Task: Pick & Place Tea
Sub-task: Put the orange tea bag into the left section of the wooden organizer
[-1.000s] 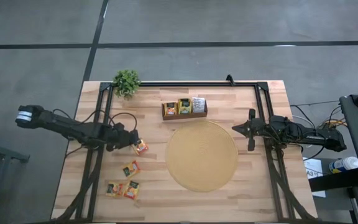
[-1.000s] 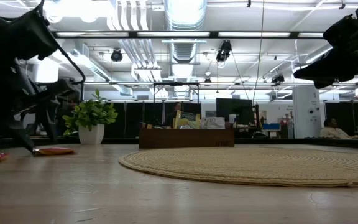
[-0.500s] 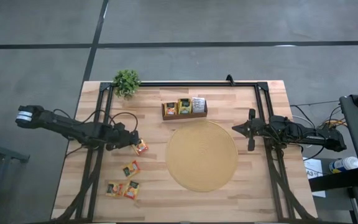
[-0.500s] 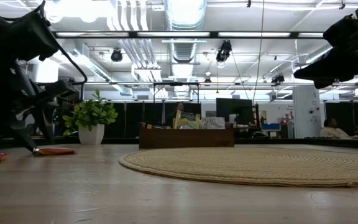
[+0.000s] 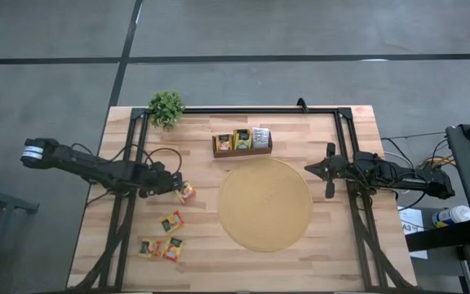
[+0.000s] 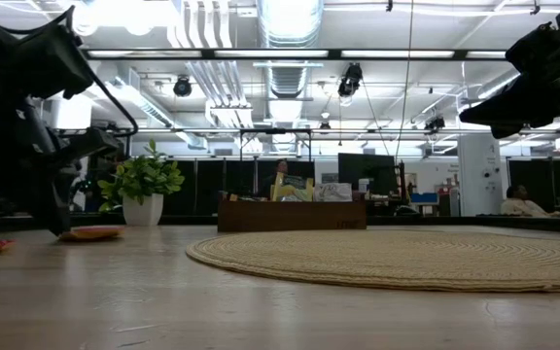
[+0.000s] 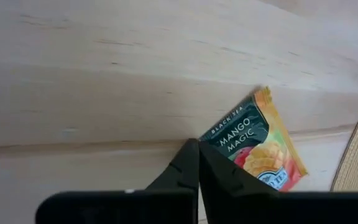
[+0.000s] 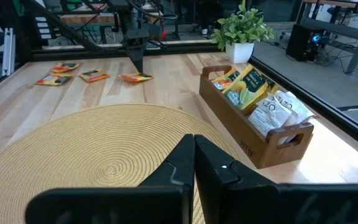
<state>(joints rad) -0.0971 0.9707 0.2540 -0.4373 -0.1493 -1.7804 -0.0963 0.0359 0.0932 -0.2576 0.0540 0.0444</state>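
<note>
On the wooden table [image 5: 300, 131] left of the round mat [image 5: 264, 204], the left gripper [image 5: 176, 187] has pinched an orange tea packet [image 5: 186, 193] by its corner and should lift slowly so the thin paper does not slip

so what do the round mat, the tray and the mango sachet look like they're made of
Mat: looks like coiled straw or jute, matte, with concentric ribbed rings. Tray: brown wood, smooth stained finish, a cut handle hole in its end wall. Mango sachet: printed paper or foil-lined paper, slightly glossy, with a crimped edge; which one is unclear.
</note>
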